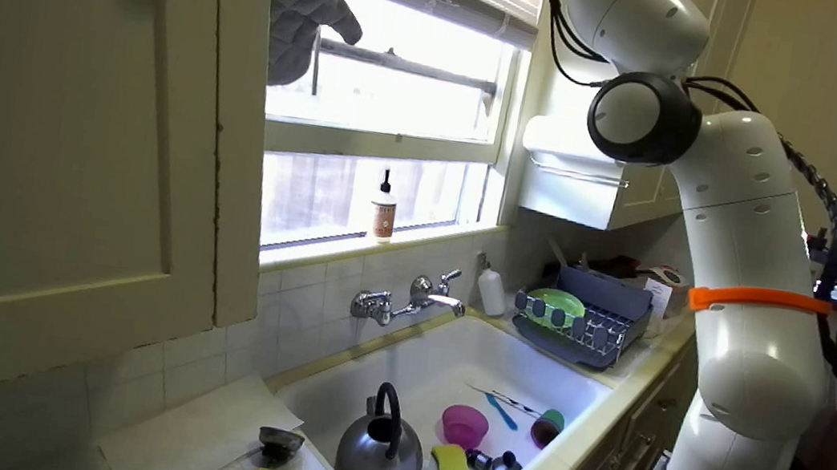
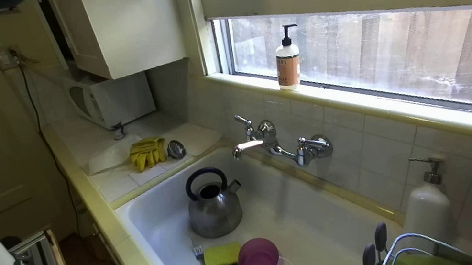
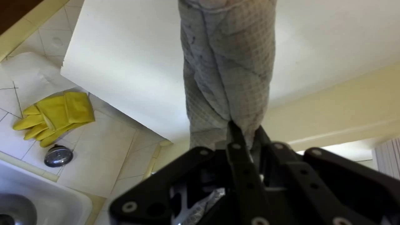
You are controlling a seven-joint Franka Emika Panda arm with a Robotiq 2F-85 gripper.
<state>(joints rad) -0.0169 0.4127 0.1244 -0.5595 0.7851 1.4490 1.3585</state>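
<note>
High beside the kitchen window (image 1: 385, 147), a gray quilted oven mitt (image 1: 300, 17) hangs near the white wall cabinet (image 2: 136, 21), pinched by the clenched gripper (image 3: 246, 134) (its cloth bunches between the dark fingertips (image 3: 235, 132)). Below, yellow rubber gloves (image 3: 59, 114) and a shiny round metal piece (image 3: 58, 156) lie on the tiled counter (image 2: 120, 187). Farther out, the white sink (image 2: 310, 221) holds a steel kettle (image 2: 215, 211), a yellow-green sponge (image 2: 221, 255) and a magenta bowl (image 2: 258, 259); a pump soap bottle (image 2: 288, 66) stands on the windowsill (image 2: 359, 103).
</note>
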